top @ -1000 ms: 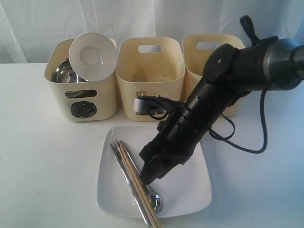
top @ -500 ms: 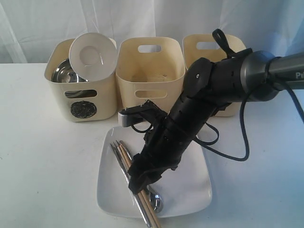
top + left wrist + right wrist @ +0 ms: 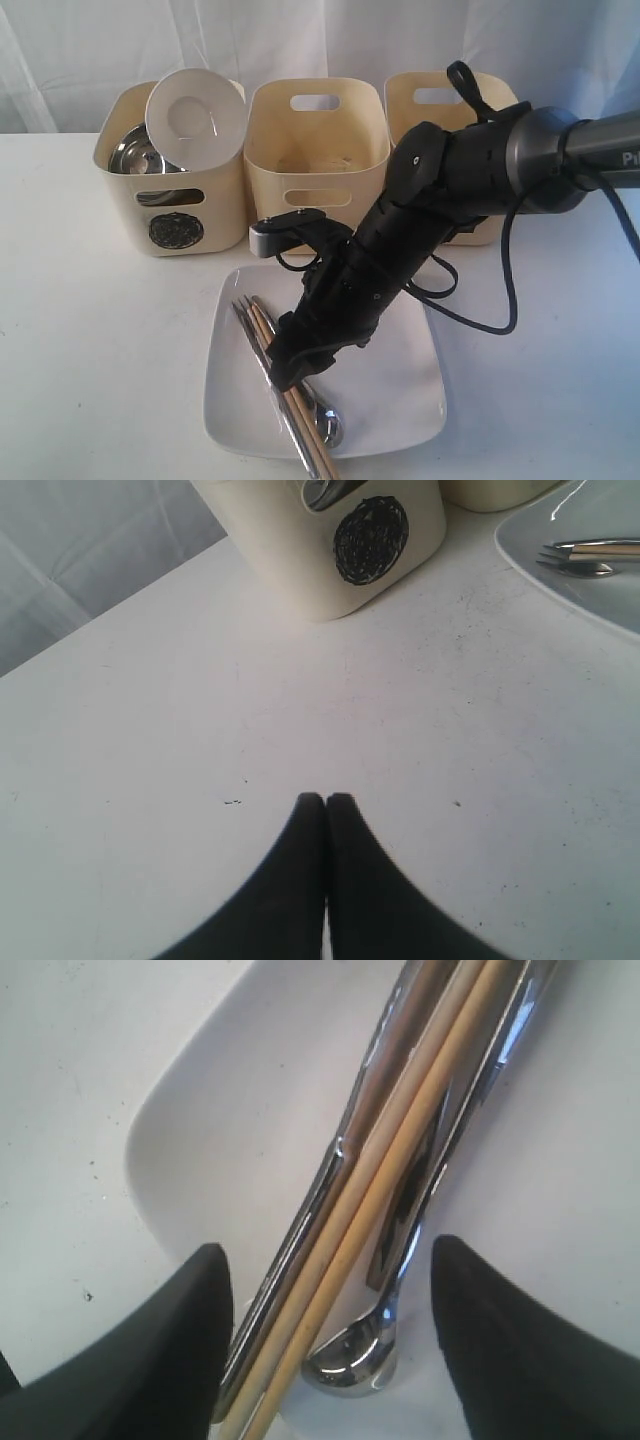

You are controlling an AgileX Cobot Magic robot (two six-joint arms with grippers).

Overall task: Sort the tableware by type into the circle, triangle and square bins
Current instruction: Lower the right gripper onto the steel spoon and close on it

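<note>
A white square plate [image 3: 395,395] lies in front of the bins and carries wooden chopsticks [image 3: 262,322], a spoon [image 3: 326,425] and a long steel fork [image 3: 282,420] side by side. My right gripper [image 3: 288,372] hangs open just over this cutlery. In the right wrist view its fingertips straddle the chopsticks [image 3: 400,1150], the spoon [image 3: 356,1362] and a steel handle [image 3: 300,1245], touching none. The circle bin [image 3: 175,205] holds a steel bowl [image 3: 135,155] and a tilted small white bowl [image 3: 195,115]. My left gripper [image 3: 326,798] rests shut and empty near the table.
The middle bin [image 3: 315,150] and the right bin [image 3: 430,105] stand behind the plate, their marks hidden by my right arm. The fork [image 3: 585,552] shows on the plate edge [image 3: 560,595] beside the circle mark [image 3: 370,538]. A curtain hangs behind.
My right arm has swung left and lower across the plate, so its gripper now hangs over the cutlery. Its jaws have spread wider.
</note>
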